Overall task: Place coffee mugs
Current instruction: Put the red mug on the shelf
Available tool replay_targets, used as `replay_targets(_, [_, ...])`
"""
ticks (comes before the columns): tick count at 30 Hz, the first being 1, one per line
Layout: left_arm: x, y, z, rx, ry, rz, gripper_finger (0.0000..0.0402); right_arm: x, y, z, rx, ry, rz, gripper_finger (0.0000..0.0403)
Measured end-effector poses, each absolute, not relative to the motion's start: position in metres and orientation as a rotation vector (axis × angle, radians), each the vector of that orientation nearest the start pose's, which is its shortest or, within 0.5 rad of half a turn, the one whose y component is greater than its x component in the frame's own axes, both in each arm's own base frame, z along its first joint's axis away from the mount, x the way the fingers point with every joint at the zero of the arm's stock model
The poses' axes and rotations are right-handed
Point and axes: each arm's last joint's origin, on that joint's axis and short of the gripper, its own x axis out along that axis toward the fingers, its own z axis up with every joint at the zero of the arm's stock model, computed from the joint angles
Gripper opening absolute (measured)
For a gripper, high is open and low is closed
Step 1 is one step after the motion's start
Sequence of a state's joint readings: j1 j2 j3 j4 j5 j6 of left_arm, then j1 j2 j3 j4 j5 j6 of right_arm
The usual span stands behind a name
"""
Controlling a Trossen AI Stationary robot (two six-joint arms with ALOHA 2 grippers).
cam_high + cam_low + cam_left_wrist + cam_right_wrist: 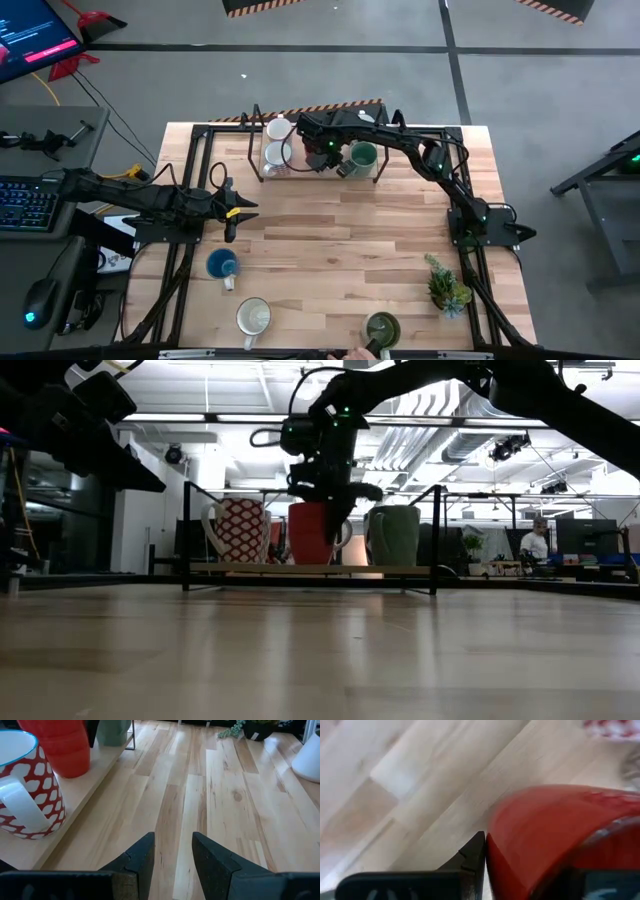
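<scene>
- Right gripper (330, 510) over the rack at the table's far edge, one dark finger (470, 857) pressed to the glossy red ceramic mug (312, 532); grip or release: cannot tell.
- Red mug on the low wooden rack (300, 569), between the red-and-white patterned mug (238, 530) and the teal green mug (393, 535).
- Risk, as a judgement: lifting with a finger caught inside tips it into a neighbour.
- Left gripper (172, 855) parted, empty, waiting above bare table.

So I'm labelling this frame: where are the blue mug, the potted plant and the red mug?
blue mug (221, 265): high view, on its blue inside.
potted plant (446, 287): high view, on its green leaves.
red mug (310, 532): low view, on its red side wall.
</scene>
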State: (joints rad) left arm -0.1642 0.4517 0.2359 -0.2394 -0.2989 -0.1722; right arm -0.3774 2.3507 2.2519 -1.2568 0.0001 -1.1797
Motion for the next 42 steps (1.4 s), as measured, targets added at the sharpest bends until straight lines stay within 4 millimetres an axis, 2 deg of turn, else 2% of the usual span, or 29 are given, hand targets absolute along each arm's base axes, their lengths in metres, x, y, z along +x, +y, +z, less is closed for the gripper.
replay_targets(7, [0.12, -0.011, 0.183, -0.065, 0.43, 0.17, 0.0122, 0.445, -0.174, 0.261, -0.661, 1.223, 0.442, 0.0067])
replay_targets(15, [0.12, -0.011, 0.183, -0.064, 0.431, 0.17, 0.0122, 0.441, -0.166, 0.266, -0.63, 1.242, 0.455, 0.0067])
replay_targets(30, [0.12, -0.011, 0.183, -0.071, 0.432, 0.171, 0.0122, 0.443, -0.166, 0.269, -0.665, 1.241, 0.418, 0.0067])
replay_targets(38, [0.12, -0.011, 0.183, -0.071, 0.433, 0.171, 0.0122, 0.438, -0.16, 0.285, -0.684, 1.211, 0.401, 0.0067])
replay_targets(42, [0.12, -0.011, 0.183, -0.072, 0.433, 0.172, 0.0122, 0.435, -0.159, 0.3, -0.706, 1.169, 0.371, 0.0067])
